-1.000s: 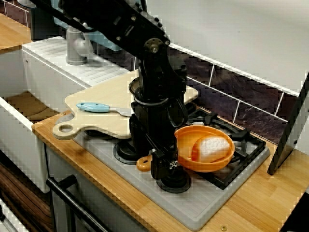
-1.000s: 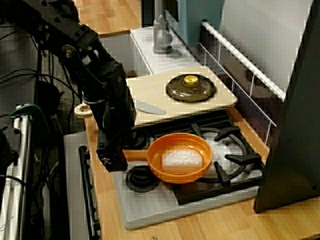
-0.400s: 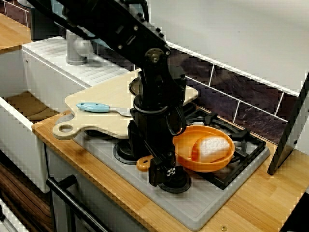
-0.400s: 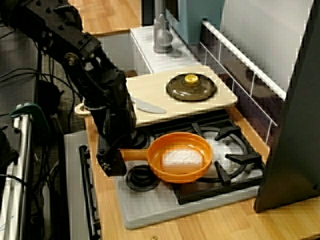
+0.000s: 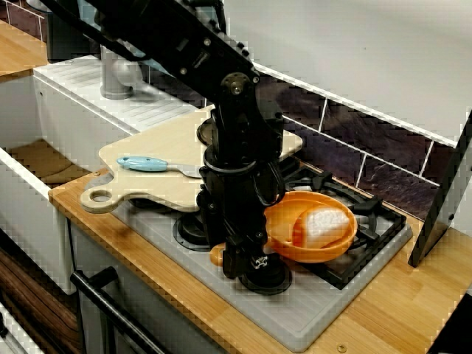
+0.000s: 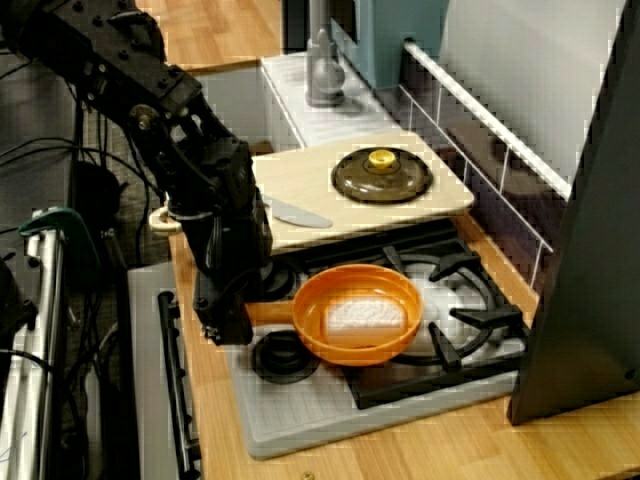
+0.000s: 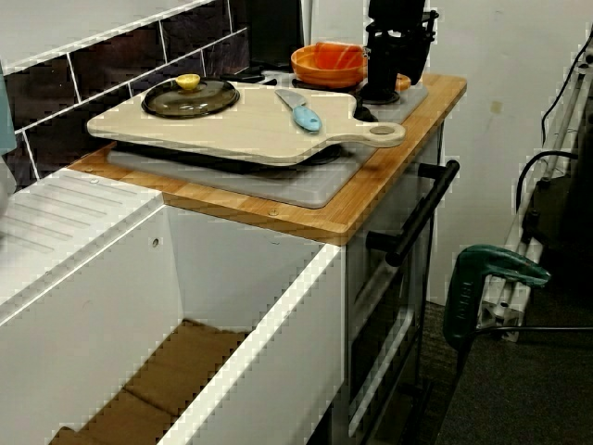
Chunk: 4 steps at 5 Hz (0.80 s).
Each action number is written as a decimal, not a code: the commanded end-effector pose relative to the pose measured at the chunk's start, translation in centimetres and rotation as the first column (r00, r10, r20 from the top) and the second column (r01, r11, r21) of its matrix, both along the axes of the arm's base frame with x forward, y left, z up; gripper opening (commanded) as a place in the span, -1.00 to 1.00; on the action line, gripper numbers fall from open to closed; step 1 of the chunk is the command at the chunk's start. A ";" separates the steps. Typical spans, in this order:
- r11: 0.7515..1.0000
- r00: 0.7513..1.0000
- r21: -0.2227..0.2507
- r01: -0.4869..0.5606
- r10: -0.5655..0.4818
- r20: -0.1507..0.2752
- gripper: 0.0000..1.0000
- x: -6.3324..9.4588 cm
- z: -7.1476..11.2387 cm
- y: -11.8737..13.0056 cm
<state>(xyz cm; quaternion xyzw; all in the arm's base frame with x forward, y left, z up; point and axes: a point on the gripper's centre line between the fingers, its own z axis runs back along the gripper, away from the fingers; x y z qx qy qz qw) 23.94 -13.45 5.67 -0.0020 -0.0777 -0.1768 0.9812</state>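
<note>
At the front edge of the stove [image 6: 300,415], the gripper [image 6: 225,322] is sitting over the handle [image 6: 270,312] of the orange pan [image 6: 358,315] on the grate [image 6: 470,290]; whether it is clamping cannot be told. Pan is appearing light and rigid; handle is offering the best hold.

One end of the hob [image 6: 300,410] is being covered by the cutting board [image 6: 320,190], on which a lid [image 6: 382,175] and a knife [image 6: 298,213] are being carried. Part of the grate is being blocked by the orange pan [image 6: 355,315], its handle being clamped by the tool [image 6: 228,325]. The other end is being closed off by a dark panel [image 6: 585,250] and the back by the tiled wall [image 6: 470,130]. Open room is being left over the bare part of the grate [image 6: 470,290] and along the desk [image 6: 420,455].
</note>
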 end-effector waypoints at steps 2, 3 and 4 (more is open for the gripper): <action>0.999 0.999 -0.022 0.024 -0.023 0.048 -1.00 -0.4 1.5 -0.1; 0.999 0.998 -0.042 0.028 -0.026 0.054 -1.00 0.0 2.4 0.1; 0.998 0.998 -0.053 0.017 -0.013 0.063 -1.00 0.7 3.1 0.4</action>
